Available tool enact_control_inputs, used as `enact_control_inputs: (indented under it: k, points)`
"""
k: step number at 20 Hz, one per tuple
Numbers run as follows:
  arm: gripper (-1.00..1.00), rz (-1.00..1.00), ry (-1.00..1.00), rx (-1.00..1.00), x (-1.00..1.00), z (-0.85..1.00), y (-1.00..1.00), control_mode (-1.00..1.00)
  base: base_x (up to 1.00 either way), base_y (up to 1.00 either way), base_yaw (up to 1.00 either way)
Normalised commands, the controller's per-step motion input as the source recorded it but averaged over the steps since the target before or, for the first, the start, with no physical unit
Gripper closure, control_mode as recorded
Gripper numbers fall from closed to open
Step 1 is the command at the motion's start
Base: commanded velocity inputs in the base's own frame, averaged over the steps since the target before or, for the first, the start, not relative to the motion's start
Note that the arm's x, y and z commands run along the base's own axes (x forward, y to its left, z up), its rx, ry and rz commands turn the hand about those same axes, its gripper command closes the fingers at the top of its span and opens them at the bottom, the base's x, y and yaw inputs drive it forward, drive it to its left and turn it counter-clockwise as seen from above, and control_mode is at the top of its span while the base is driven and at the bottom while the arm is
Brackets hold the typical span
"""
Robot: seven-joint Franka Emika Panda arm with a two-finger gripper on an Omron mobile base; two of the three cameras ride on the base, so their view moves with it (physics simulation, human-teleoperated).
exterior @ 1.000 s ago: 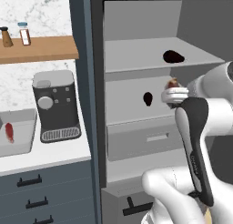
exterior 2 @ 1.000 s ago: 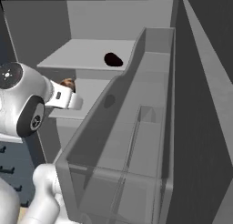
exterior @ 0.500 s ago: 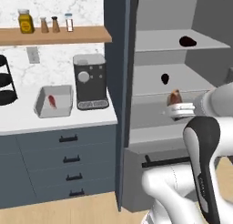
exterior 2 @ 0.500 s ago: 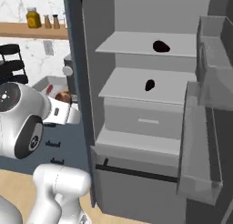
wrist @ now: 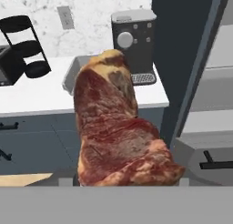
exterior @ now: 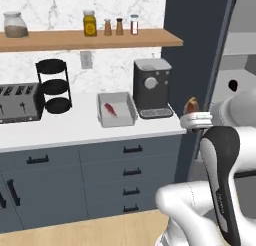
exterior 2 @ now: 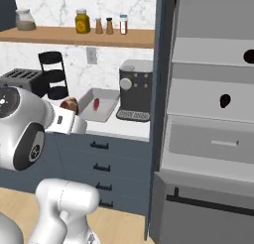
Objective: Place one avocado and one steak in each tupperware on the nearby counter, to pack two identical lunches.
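Note:
A reddish-brown steak (wrist: 119, 132) sits between my gripper's jaws, which are shut on it, and it hides the fingertips in the hand view. The gripper (exterior: 192, 113) hangs by the fridge's edge, right of the counter (exterior: 60, 127); from the other side the gripper (exterior 2: 71, 111) carries the same steak (exterior 2: 69, 104). A light grey tupperware (exterior: 129, 110) stands on the counter left of the coffee machine, with a small red steak (exterior: 110, 109) lying in it. Two black avocados (exterior 2: 225, 100) (exterior 2: 249, 56) rest on fridge shelves. One avocado (exterior: 233, 85) shows past my arm.
A black coffee machine (exterior: 152, 87), a black tiered stand (exterior: 54, 85) and a toaster (exterior: 20, 102) stand on the counter. A wooden shelf with jars (exterior: 90, 37) hangs above. The open fridge (exterior 2: 213, 114) with a pull-out drawer (exterior 2: 213, 144) lies to the right.
The whole picture has shifted: the base has moved away from the fridge and towards the counter. The steak stays in the gripper throughout.

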Motion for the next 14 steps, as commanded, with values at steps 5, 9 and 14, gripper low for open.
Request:
enact_control_inputs:
  k: [5, 9, 14]
  points:
    - [1.0, 0.0, 0.0, 0.0, 0.0, 0.0, 0.0, 1.0, 0.64, 1.0, 0.01]
    - [1.0, 0.0, 0.0, 0.0, 0.0, 0.0, 0.0, 1.0, 0.46, 1.0, 0.0]
    - [1.0, 0.0, 0.0, 0.0, 0.0, 0.0, 0.0, 1.0, 0.3, 1.0, 0.0]
